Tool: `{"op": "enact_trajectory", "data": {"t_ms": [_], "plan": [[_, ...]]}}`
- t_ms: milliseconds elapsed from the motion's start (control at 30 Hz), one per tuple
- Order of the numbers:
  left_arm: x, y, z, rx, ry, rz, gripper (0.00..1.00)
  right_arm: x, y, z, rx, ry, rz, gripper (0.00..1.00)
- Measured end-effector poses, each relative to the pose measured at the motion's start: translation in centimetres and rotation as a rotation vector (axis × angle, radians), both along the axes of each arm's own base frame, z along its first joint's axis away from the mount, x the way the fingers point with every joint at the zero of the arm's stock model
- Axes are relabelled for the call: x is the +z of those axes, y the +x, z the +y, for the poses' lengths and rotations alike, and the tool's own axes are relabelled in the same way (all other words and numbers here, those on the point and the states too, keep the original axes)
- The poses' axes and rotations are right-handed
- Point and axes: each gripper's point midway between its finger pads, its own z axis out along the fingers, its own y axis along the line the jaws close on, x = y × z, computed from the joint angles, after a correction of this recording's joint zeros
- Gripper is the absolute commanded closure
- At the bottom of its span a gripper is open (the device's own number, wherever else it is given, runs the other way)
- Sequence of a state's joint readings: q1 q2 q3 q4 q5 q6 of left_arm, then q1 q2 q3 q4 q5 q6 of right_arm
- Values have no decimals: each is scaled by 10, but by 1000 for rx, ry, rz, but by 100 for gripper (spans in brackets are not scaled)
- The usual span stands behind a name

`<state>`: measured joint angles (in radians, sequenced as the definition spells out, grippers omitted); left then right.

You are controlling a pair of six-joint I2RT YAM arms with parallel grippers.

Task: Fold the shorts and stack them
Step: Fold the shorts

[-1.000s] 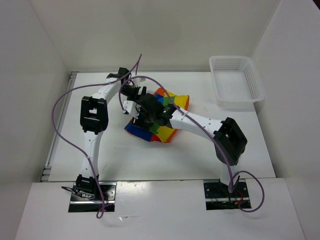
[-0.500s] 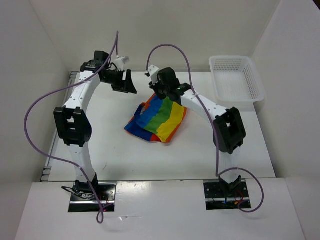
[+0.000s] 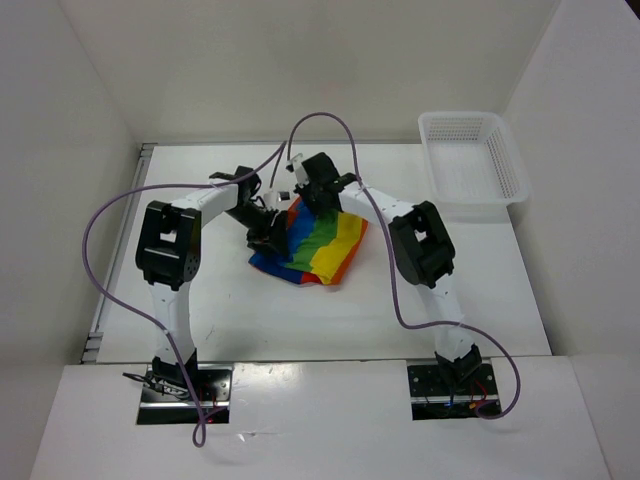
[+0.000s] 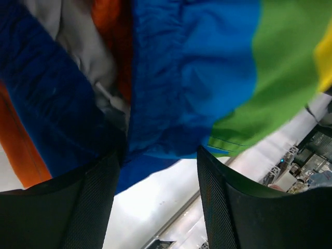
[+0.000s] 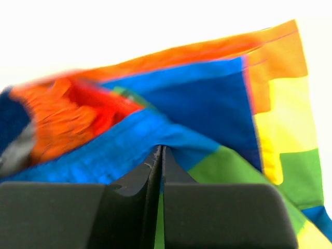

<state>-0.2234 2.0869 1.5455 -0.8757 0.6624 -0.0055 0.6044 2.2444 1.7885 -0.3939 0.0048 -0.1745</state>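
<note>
The rainbow-striped shorts lie flat in a folded bundle mid-table, blue at the left and orange at the right. My right gripper is at their far edge. In the right wrist view it is shut, with a fold of blue fabric pinched at its tips and the orange-red waistband at the left. My left gripper is at the shorts' left edge. In the left wrist view it stands open, the blue hem just beyond its fingertips and bare table between the fingers.
A white mesh basket stands at the back right corner. White walls close in the table on the left, back and right. Purple cables loop above both arms.
My right arm came down onto the shorts' far edge; my left moved toward the front of the table, to their left edge. The shorts now lie flatter. My right gripper has shut; the left has narrowed.
</note>
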Motion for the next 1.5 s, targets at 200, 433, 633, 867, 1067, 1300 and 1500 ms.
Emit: {"op": "enact_trajectory", "data": {"t_ms": [200, 433, 633, 867, 1067, 1300, 1500], "plan": [[-19, -7, 4, -2, 41, 11, 31, -4, 40, 25, -47, 34, -43, 99], [-19, -7, 1, -2, 43, 8, 23, -19, 80, 60, -89, 72, -89, 100], [-7, 0, 5, 4, 46, -39, 18, 33, 92, 76, -204, 129, -196, 100], [64, 50, 5, 25, 17, -233, 5, 138, 98, 29, -445, 145, -379, 82], [107, 101, 4, 53, 25, -430, 1, 225, 52, -32, -512, 178, -443, 67], [48, 165, -17, 41, 33, -442, 0, 171, -35, -90, -405, 168, -238, 50], [-8, 155, -38, -9, 57, -347, 6, 63, -118, -89, -244, 169, 131, 45]]}}
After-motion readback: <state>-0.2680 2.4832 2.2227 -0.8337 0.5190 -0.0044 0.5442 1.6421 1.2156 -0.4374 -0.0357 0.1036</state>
